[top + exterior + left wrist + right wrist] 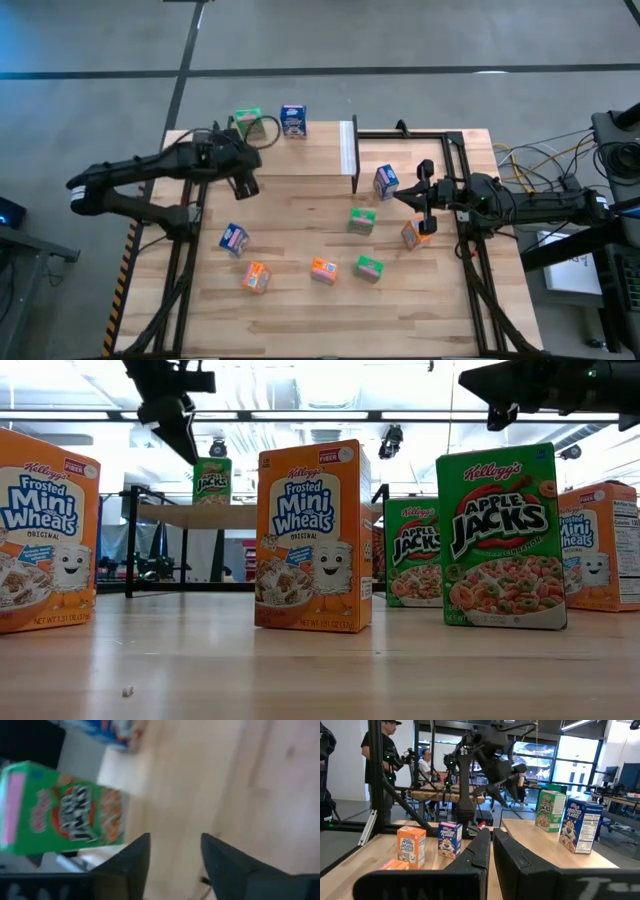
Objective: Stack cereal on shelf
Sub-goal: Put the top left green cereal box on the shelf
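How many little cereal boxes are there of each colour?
Green boxes: 3
Blue boxes: 3
Orange boxes: 3
Total: 9

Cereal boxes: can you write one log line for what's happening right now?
shelf: green box, blue box up | left gripper: fingers apart, empty, over shelf | right gripper: shut, empty | seven boxes on table

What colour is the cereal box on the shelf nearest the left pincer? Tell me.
Green: an Apple Jacks box, shown best in the left wrist view.
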You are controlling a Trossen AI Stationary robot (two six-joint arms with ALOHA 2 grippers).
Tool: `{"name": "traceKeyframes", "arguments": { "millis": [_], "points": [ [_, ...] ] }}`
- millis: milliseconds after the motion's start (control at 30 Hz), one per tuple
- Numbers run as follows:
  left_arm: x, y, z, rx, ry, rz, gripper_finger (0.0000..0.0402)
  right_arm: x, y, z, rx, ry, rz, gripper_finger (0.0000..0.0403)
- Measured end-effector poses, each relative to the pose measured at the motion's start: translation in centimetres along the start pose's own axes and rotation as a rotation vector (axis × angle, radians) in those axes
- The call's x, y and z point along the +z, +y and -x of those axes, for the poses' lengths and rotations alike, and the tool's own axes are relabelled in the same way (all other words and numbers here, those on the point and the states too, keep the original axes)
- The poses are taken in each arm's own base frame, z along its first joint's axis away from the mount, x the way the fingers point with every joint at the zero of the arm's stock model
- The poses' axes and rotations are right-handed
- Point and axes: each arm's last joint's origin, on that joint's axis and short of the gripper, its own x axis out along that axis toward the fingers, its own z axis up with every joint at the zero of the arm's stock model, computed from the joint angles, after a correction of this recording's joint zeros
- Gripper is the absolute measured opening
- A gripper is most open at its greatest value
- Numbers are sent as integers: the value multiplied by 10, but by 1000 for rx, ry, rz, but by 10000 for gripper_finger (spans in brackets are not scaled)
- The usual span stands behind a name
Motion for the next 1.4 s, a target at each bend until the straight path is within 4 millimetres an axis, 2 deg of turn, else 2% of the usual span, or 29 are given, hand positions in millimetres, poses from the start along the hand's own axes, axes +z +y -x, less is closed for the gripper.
{"name": "traceKeyframes", "arguments": {
  "millis": [200,267,433,933,1400],
  "points": [
    [-6,26,-11,67,41,28,33,0,0,0,0,0,4,12],
    [-5,32,-16,75,45,42,9,0,0,0,0,0,6,12],
    [-2,40,-31,48,48,29,15,0,0,0,0,0,13,12],
    [-4,59,-66,73,157,31,0,0,0,0,0,2,22,12],
    [-6,69,-76,99,166,62,0,0,0,0,1,7,29,12]
  ]
}}
